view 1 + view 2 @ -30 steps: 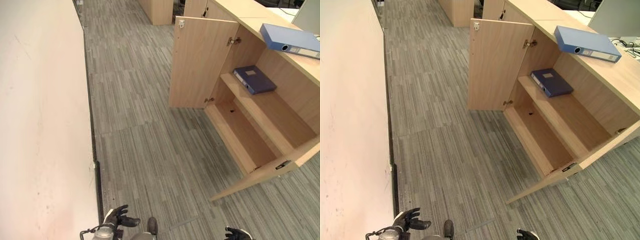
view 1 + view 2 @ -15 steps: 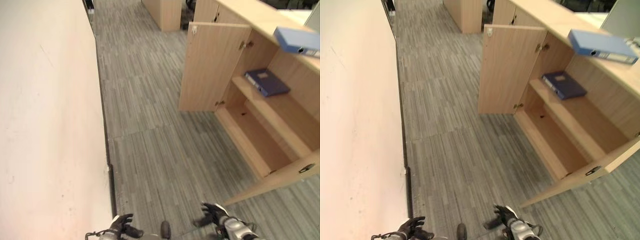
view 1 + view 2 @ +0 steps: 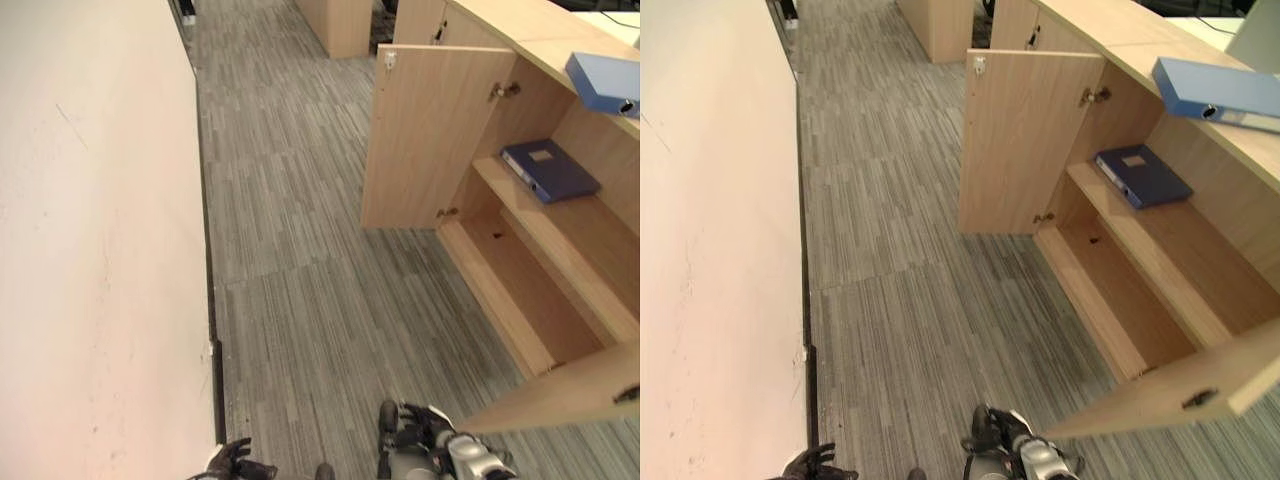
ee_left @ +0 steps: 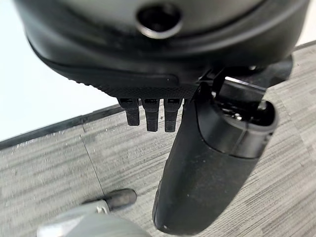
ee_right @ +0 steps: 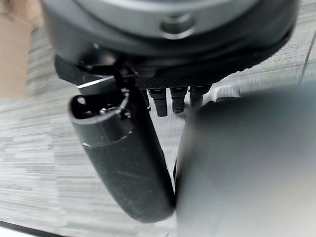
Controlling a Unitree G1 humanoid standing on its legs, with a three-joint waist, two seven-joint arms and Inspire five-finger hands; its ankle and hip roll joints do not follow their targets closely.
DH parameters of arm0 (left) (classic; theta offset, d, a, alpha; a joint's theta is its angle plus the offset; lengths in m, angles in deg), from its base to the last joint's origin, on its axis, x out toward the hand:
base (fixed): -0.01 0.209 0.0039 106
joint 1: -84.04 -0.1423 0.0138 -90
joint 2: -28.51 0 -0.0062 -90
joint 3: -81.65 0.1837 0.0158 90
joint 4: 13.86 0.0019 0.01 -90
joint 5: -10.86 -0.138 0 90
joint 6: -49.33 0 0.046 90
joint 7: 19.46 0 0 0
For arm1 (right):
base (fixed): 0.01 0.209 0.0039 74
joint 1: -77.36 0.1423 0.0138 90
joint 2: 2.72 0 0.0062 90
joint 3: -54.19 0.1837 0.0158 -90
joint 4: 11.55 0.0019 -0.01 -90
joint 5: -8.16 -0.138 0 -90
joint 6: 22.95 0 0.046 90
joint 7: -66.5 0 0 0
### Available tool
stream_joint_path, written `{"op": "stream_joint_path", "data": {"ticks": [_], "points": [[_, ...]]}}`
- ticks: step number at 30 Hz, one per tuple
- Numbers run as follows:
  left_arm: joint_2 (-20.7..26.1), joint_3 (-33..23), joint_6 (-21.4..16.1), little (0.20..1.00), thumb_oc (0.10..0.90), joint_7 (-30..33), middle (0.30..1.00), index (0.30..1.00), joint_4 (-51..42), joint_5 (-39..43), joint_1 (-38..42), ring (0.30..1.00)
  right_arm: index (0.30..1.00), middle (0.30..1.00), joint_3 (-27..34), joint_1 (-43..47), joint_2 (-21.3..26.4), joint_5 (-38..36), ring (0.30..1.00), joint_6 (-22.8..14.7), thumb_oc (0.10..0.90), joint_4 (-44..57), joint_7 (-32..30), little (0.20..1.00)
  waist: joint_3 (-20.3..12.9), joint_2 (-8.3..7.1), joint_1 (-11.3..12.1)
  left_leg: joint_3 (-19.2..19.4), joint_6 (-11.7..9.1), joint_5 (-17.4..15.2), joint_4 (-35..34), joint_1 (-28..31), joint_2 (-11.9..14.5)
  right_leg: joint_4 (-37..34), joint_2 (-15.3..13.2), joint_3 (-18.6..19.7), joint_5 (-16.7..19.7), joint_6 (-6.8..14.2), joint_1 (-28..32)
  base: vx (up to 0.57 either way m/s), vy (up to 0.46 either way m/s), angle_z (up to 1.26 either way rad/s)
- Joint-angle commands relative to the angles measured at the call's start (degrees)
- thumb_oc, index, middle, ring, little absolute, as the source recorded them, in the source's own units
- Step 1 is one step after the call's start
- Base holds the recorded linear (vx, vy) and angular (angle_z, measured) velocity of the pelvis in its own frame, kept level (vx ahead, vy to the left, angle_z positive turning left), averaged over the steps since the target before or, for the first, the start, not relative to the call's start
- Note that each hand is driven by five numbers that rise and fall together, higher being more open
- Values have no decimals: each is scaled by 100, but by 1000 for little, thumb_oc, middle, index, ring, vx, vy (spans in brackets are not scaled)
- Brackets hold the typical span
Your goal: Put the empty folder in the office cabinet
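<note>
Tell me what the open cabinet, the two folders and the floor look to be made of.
Light wooden cabinet: probably laminated board, matte, with faint even grain and metal hinges. Dark blue folder on the upper shelf and light blue folder on the cabinet top: seemingly plastic-covered card, smooth with slight sheen. Grey striped floor: likely carpet tiles, matte, with visible seams.

**Open cabinet on the right, wall on the left**

The office cabinet [image 3: 1160,290] stands to the right with both doors swung out over the floor [image 3: 900,250]. One folder [image 3: 1143,176] lies flat on the upper shelf [image 3: 1170,250], toward its far end. A second folder [image 3: 1218,92] lies on the cabinet's top. The lower shelf [image 3: 1120,300] sits beneath. A wall [image 3: 710,250] runs along the left. More cabinets [image 3: 940,25] stand farther back.
</note>
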Motion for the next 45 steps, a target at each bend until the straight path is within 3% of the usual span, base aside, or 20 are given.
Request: {"op": "stream_joint_path", "data": {"ticks": [1,6,12,16,19,20,22,23,24,25,28,32,33,34,37,40,41,42,43,45], "points": [[110,135,-141,900,800,18,900,900,70,45,419,900,900,900,-168,68,241,83,900,-64,800,-241,-20,900,-110,125,-81,-151,-253,-364,-41,45,406,436,89,161,-1067,478,-147,198,-135,30],[77,223,-142,900,800,19,900,900,29,45,452,900,900,900,-118,-106,305,170,900,-33,800,-431,-38,900,-209,159,-87,-126,-424,-237,29,91,635,537,274,57,-1426,282,-17,204,-153,14],[70,170,-108,900,800,-18,900,900,69,18,379,900,900,900,-84,-273,314,270,900,-26,800,-593,-22,900,-223,156,-88,-111,-588,191,513,21,854,648,502,65,-1747,55,189,141,-136,4],[123,140,-78,900,800,-74,900,900,3,43,371,900,900,900,-100,-355,319,351,900,-31,800,-637,-26,900,-52,-104,0,-11,-534,731,2608,-823,752,600,607,246,-1960,-191,643,98,-152,1],[68,237,-119,900,800,-108,900,900,-198,190,456,900,900,900,-97,-347,343,351,900,-28,800,-608,-50,900,81,-209,30,112,-387,732,3168,-1278,724,637,559,305,-2017,-244,756,53,-74,5],[-56,454,-211,900,800,-201,900,900,-503,397,588,900,900,900,-113,-303,384,329,900,-11,800,-585,-76,900,191,-354,79,280,-207,316,3131,-1917,540,632,446,401,-2027,-210,878,78,-1,7],[-94,526,-274,900,800,-257,900,900,-732,648,623,900,900,900,-145,-285,399,353,900,-16,800,-597,-76,900,219,-414,150,300,-181,87,2671,-2226,456,606,391,499,-2089,-144,958,126,28,2],[-113,516,-299,900,800,-290,900,900,-901,892,618,900,900,900,-147,-296,419,379,900,-14,800,-604,-71,900,235,-422,196,240,-201,203,2349,-2471,414,565,391,504,-2118,-115,1056,259,76,-18],[-24,509,-326,900,800,-329,900,900,-1209,1183,766,900,900,900,-126,-296,420,371,900,-21,800,-544,-106,900,250,-356,252,25,-284,719,1312,-2614,407,491,478,609,-2178,-77,1271,215,63,-32],[-23,509,-325,900,800,-329,900,900,-1211,1183,764,900,900,900,-127,-297,419,371,900,-21,800,-543,-106,900,241,-357,245,19,-285,735,1294,-2617,404,490,478,602,-2176,-78,1263,241,68,-31],[25,67,-318,900,800,-525,900,900,-1309,1959,456,900,900,900,90,-385,496,201,900,-118,800,-619,-95,900,287,-264,422,-228,-395,1082,61,-2880,387,407,582,756,-2373,-49,1600,269,77,-23],[-163,-204,-327,900,800,-555,900,900,-1336,2674,355,900,900,900,241,-529,403,121,900,-131,800,-650,-79,900,172,-222,466,-331,-465,1210,-41,-2870,449,395,575,1033,-2507,16,1879,352,161,-41],[-249,-154,-358,900,800,-644,900,900,-1374,2618,183,900,900,900,299,-605,314,143,900,-128,800,-707,-99,900,66,-219,492,-359,-477,1509,19,-2757,468,428,504,1145,-2553,56,1964,397,214,-111],[-225,-156,-309,900,800,-741,900,900,-1143,2523,232,900,900,900,291,-622,274,149,900,-119,800,-776,-82,900,17,-260,490,-299,-448,1535,119,-2754,460,453,433,1187,-2562,119,2004,508,297,-101],[-79,-235,-258,900,800,-688,900,900,-754,2202,276,900,900,900,366,-692,235,169,900,-89,800,-848,3,900,-143,-343,493,-80,-271,1324,491,-2745,312,783,82,1181,-2425,403,1882,350,254,-45],[-30,-235,-275,900,800,-618,900,900,-615,2012,338,900,900,900,392,-642,234,112,900,-89,800,-825,35,900,-213,-344,487,157,-27,940,754,-2682,113,1469,-273,1193,-1864,694,1522,255,257,-69],[-30,-235,-275,900,800,-618,900,900,-615,2012,338,900,900,900,392,-642,234,112,900,-89,800,-825,35,900,-213,-345,487,158,-27,940,754,-2682,114,1469,-273,1193,-1864,694,1522,192,194,-69],[-30,-228,-267,900,800,-609,900,900,-588,1966,364,900,900,900,391,-606,237,92,900,-99,800,-768,26,900,-219,-338,480,215,63,823,775,-2616,35,1788,-394,1153,-1579,748,1355,259,287,-49],[-22,-233,-260,900,800,-551,900,900,-493,1829,383,900,900,900,404,-537,245,40,900,-103,800,-685,8,900,-198,-283,458,292,241,669,769,-2423,-118,2531,-626,1039,-903,790,1036,334,379,-32],[-15,-215,-258,900,800,-513,900,900,-474,1767,392,900,900,900,414,-515,255,10,900,-103,800,-630,-5,900,-168,-239,435,314,320,611,738,-2299,-174,2904,-733,942,-671,743,891,224,281,-19]]}}
